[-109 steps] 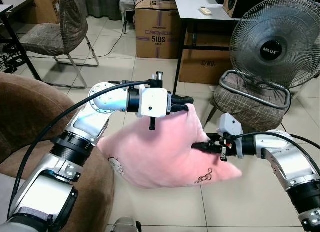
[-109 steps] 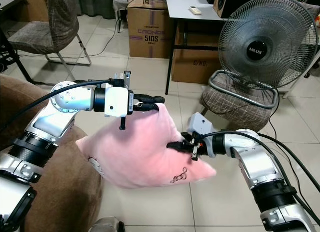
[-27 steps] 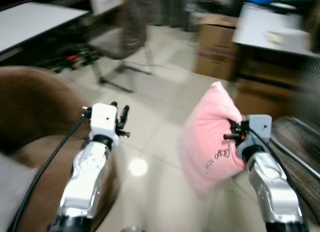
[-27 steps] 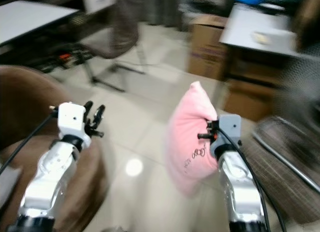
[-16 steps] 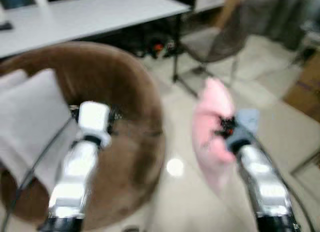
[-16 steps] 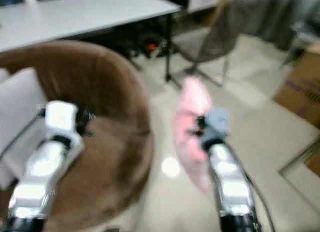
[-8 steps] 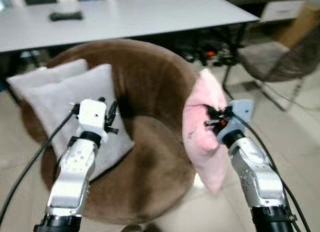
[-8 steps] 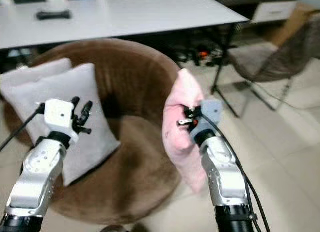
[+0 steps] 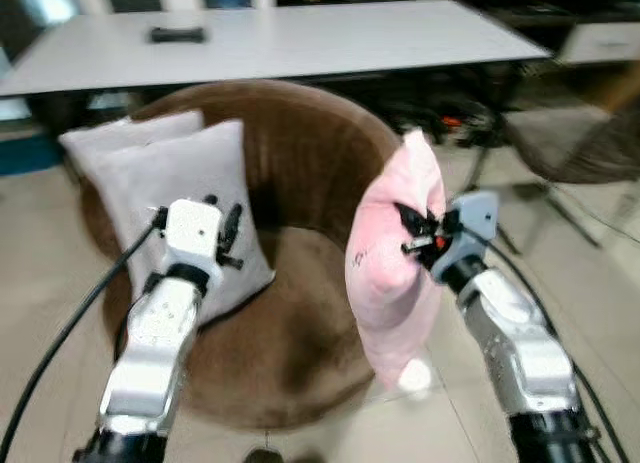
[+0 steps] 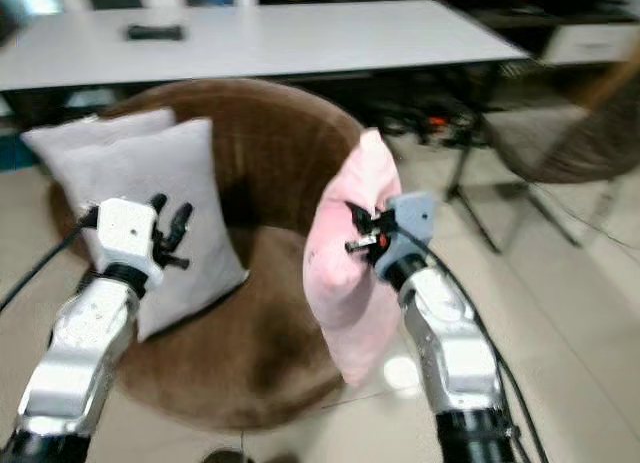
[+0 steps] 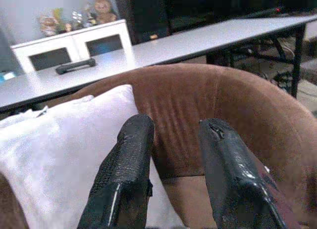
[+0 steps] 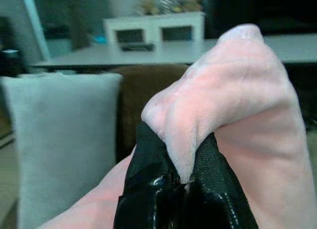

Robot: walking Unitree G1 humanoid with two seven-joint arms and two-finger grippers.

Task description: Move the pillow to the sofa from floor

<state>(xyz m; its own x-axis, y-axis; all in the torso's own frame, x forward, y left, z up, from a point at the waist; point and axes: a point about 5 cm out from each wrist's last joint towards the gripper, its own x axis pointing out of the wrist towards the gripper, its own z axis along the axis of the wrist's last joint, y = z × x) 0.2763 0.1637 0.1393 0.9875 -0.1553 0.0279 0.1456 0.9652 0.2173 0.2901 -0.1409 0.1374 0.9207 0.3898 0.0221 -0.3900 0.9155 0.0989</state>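
Carry step, pillow off the floor, drop not yet done. Left claw [image 9: 232,238] at 9 o'clock, empty, fingers parted narrowly, hovering above the grey cushions [image 9: 185,198] on the brown sofa [image 9: 320,163]. Right claw [image 9: 415,233] at 3 o'clock pinches a fold of the pink pillow [image 9: 385,283], which hangs at the sofa's right rim, over its edge. Next: swing it toward 9 o'clock over the seat, then release. White table [image 9: 300,38] at 12 o'clock, tiled floor [image 9: 40,283] around.
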